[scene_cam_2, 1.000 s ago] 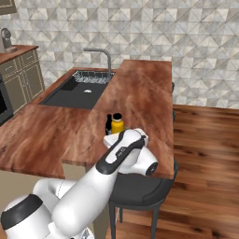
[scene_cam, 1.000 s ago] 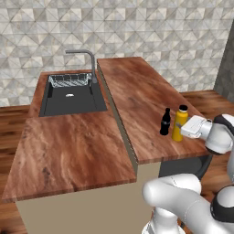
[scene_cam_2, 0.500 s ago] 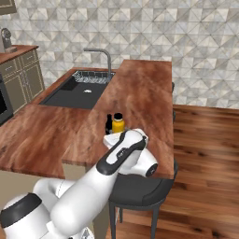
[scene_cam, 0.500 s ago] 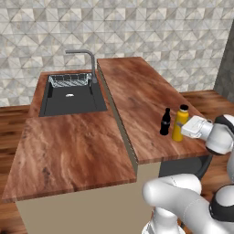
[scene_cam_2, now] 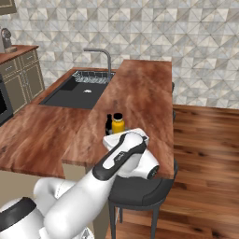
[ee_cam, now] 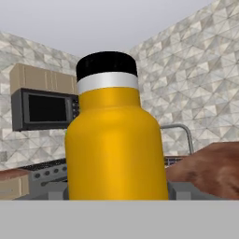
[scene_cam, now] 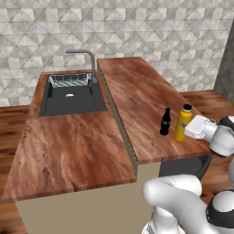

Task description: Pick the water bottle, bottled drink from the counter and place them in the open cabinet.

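Note:
The yellow water bottle (scene_cam: 183, 123) with its black cap stands upright near the right edge of the reddish-brown counter (scene_cam: 137, 100). My gripper (scene_cam: 185, 130) reaches in from the right and is shut on the bottle's body. In the hand view the water bottle (ee_cam: 116, 149) sits between my fingers (ee_cam: 179, 190). The slim black bottled drink (scene_cam: 165, 122) stands just left of it, apart from the gripper. From the right base view the water bottle (scene_cam_2: 117, 123) and bottled drink (scene_cam_2: 108, 124) rise just beyond my white hand. The open cabinet is out of view.
A dark sink (scene_cam: 73, 97) with a faucet (scene_cam: 91, 64) and a wire rack (scene_cam: 69, 80) lies on the lower counter to the left. A dark stool (scene_cam_2: 140, 191) stands under the counter's near edge. Tiled wall behind; wood floor to the right.
My fingers have come together on the yellow water bottle. The water bottle and the arm have shifted a little; the bottled drink and the views stay where they were.

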You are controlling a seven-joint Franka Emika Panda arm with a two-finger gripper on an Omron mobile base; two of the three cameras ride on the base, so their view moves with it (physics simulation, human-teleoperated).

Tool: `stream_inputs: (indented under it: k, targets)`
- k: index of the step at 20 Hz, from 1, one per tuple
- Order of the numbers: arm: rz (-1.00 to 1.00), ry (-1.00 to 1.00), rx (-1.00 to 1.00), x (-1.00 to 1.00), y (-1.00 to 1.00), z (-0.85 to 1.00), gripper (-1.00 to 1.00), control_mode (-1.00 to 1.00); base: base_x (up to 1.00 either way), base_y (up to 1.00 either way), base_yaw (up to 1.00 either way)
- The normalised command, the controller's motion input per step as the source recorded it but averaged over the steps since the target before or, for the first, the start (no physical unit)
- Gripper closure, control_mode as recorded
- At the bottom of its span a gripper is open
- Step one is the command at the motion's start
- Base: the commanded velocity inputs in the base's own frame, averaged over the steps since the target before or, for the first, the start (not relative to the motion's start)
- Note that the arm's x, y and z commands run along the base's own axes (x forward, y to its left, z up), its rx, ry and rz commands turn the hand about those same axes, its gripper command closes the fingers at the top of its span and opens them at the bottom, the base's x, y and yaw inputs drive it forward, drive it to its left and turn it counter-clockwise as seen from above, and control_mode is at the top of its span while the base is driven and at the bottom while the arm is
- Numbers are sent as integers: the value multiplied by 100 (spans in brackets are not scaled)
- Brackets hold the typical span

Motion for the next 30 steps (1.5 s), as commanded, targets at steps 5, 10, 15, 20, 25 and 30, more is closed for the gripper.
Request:
stream_inputs:
  k: [5, 10, 15, 20, 25, 30]
  targets:
    - [0, 2, 0, -44, 2, 42, 100, -100, 0, 0, 0]
    - [-3, 14, 0, -41, 16, 39, 100, -100, 0, 0, 0]
    - [-7, 8, 1, -46, 17, 34, 100, -100, 0, 0, 0]
    - [-8, -5, 4, -54, 18, 27, 100, -100, 0, 0, 0]
    - [-5, -22, 1, -48, 26, 19, 100, -100, 0, 0, 0]
    - [-2, -7, 0, -29, 25, 17, 100, -100, 0, 0, 0]
